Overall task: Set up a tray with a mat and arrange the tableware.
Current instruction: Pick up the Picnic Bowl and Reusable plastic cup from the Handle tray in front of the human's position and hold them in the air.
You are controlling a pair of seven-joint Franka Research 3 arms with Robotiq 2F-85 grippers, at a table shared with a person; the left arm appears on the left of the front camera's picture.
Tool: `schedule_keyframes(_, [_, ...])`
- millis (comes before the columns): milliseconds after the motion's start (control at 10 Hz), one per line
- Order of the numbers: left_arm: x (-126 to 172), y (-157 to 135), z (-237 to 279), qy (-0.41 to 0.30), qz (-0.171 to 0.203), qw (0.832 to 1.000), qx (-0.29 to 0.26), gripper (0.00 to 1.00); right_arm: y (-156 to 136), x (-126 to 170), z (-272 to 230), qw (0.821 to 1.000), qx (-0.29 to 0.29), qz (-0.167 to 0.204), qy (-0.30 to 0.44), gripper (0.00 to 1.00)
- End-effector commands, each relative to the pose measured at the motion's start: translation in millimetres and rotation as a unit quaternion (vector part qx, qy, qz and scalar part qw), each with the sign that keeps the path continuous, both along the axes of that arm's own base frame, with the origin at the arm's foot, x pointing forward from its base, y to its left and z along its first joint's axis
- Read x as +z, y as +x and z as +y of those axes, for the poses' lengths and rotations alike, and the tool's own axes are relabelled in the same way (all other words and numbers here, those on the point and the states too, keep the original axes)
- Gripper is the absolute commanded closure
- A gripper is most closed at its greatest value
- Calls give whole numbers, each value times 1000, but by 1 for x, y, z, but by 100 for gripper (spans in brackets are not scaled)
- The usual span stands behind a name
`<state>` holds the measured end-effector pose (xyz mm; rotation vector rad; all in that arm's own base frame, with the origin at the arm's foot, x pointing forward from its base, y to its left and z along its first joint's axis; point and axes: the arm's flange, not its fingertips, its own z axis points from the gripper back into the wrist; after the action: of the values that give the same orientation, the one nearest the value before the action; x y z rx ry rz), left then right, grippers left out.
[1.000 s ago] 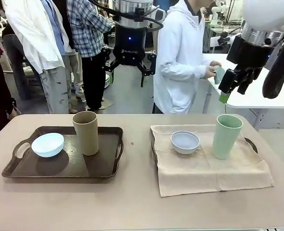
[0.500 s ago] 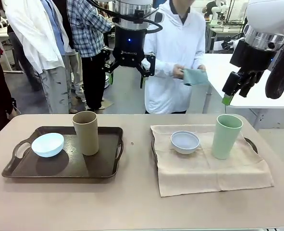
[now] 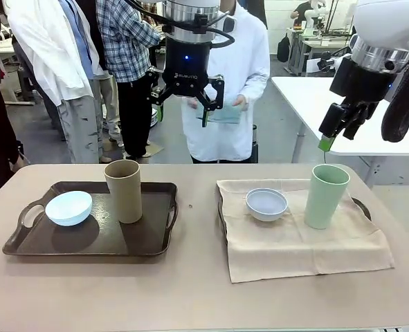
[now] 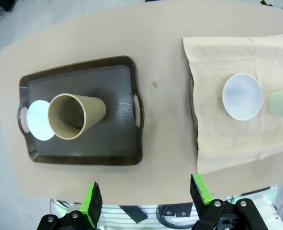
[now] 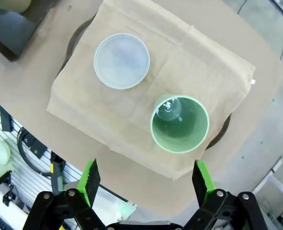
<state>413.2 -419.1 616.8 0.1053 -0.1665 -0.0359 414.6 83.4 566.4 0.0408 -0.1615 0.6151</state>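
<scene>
Front view showed the tan worktop (image 3: 190, 297) with two settings side by side. On the robot's left sat a dark brown plastic tray with loop handles (image 3: 145, 238), bare of any mat, carrying a small light blue round bowl (image 3: 68, 207) and, just beside it, a tall tan-brown handleless cup (image 3: 123, 190) standing upright. On the right, a beige cloth mat (image 3: 294, 249) was draped over a second tray (only a dark handle (image 3: 361, 206) peeked out), and on it stood a greyish white round bowl (image 3: 266, 204) and a tall pale green handleless cup (image 3: 326, 196), near each other but apart.

That right setting looked finished. The left one probably was not, since its tableware rested directly on the tray.

At the far side a person held a folded pale teal cloth (image 3: 226, 116) in both hands, likely the mat meant for the bare tray.

Both arms hung well above the worktop, plausibly to leave the person room. The left arm's jaws were spread and empty, green pads (image 4: 92, 201) framing the whole table from high up. The right arm's jaws were likewise spread and empty, poised over the pale green cup.
</scene>
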Motion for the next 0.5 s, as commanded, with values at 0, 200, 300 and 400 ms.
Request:
schedule_keyframes(0, [-1,-1,5,6,0,1000,-5,3,1,-1,0,1000,4,-6,8,0])
schedule_keyframes(200, [-1,-1,5,6,0,1000,-5,3,1,-1,0,1000,4,-6,8,0])
schedule_keyframes(300, [-1,-1,5,6,0,1000,-5,3,1,-1,0,1000,4,-6,8,0])
schedule_keyframes(400, [0,0,0,0,0,1000,0,3,0,0,0,1000,0,0,0,0])
